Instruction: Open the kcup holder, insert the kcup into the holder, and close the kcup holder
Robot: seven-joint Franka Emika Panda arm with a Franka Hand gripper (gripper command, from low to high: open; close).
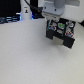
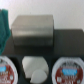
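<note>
fingers hang over kcup holder, gap/hold: can't tell | holder sits on white surface, 1 o'clock in exterior view, directly beneath arm | kcups clearly visible in wrist view

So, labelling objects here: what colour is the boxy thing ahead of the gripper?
Grey, metallic-looking box, clearest in the wrist view.
</note>
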